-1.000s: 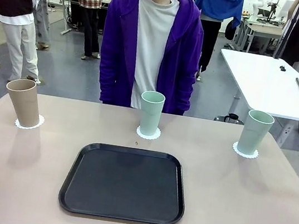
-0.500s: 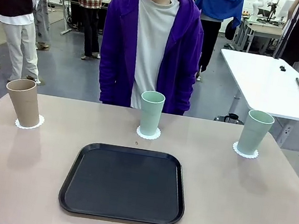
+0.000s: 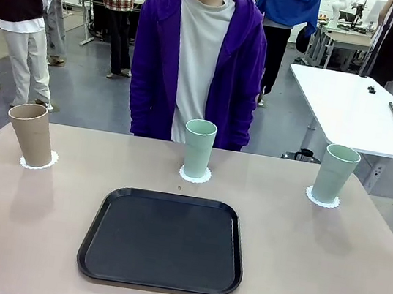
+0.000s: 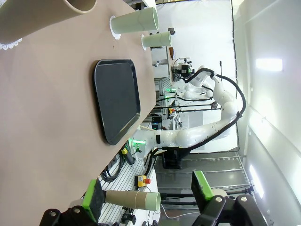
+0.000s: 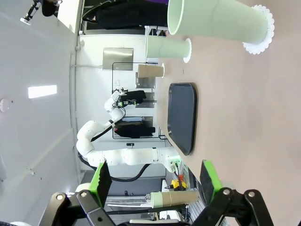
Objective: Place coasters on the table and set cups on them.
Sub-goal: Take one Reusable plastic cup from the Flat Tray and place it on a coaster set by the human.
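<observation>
Three cups stand upright along the far side of the beige table point(image 3: 311, 268), each on a white lacy coaster. The tan cup point(image 3: 30, 134) is on the left coaster point(image 3: 38, 163), one mint cup point(image 3: 198, 148) on the middle coaster point(image 3: 195, 177), and the other mint cup point(image 3: 334, 173) on the right coaster point(image 3: 321, 201). My left gripper point(image 4: 147, 193) is open and empty, off the table's left side, with the tan cup point(image 4: 47, 14) nearest it. At the right side my right gripper point(image 5: 155, 178) is also open and empty, nearest the right mint cup point(image 5: 216, 21).
An empty black tray point(image 3: 164, 238) lies in the middle of the table, nearer my side. A person in a purple hoodie point(image 3: 198, 58) stands behind the middle cup with arms down. A white table point(image 3: 357, 112) stands at the back right.
</observation>
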### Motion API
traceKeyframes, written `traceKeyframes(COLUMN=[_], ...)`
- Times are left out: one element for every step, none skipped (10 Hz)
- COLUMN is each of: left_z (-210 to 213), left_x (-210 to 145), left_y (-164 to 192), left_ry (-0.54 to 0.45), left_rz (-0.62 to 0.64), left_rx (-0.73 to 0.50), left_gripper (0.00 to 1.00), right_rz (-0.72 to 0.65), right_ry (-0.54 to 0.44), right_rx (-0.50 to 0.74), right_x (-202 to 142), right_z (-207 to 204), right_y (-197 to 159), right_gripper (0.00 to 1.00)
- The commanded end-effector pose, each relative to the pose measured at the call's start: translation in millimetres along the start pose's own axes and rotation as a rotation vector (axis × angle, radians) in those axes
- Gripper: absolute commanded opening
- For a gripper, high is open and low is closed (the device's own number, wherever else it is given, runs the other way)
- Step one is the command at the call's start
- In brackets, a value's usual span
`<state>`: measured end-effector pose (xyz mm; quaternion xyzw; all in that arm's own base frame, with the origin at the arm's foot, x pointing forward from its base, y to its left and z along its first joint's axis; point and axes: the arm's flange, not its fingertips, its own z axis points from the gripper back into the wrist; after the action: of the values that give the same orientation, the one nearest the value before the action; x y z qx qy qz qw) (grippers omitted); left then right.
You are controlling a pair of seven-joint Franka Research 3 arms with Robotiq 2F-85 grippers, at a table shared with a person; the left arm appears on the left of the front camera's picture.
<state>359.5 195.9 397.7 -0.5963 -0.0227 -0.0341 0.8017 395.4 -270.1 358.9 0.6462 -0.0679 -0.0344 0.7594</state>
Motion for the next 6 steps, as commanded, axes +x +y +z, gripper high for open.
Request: traceKeyframes(left_z=[0.7,0.7,0.7,0.7,0.7,0.7], left_x=[-1.6,-1.6,-1.6,-1.6,-1.6,-1.6], left_y=[-1.2,-1.2,-1.2,-1.2,-1.2,-1.2], left_ry=[-0.003,-0.003,-0.003,-0.003,-0.003,-0.003], left_rz=[-0.018,-0.018,-0.018,-0.018,-0.018,-0.018], left_rx=[-0.014,-0.014,-0.014,-0.014,-0.014,-0.014], left_gripper=[1.00,1.00,1.00,1.00,1.00,1.00], right_rz=[-0.017,-0.017,-0.017,-0.017,-0.017,-0.017], right_ry=[-0.001,-0.001,-0.001,-0.001,-0.001,-0.001], right_rx=[0.014,0.014,0.014,0.014,0.014,0.014], right_x=[-4.9,-4.9,-4.9,-4.9,-4.9,-4.9], right_z=[3.1,3.1,3.1,3.1,3.1,3.1], right_y=[-2.7,-2.7,-2.7,-2.7,-2.7,-2.7], right_gripper=[1.00,1.00,1.00,1.00,1.00,1.00])
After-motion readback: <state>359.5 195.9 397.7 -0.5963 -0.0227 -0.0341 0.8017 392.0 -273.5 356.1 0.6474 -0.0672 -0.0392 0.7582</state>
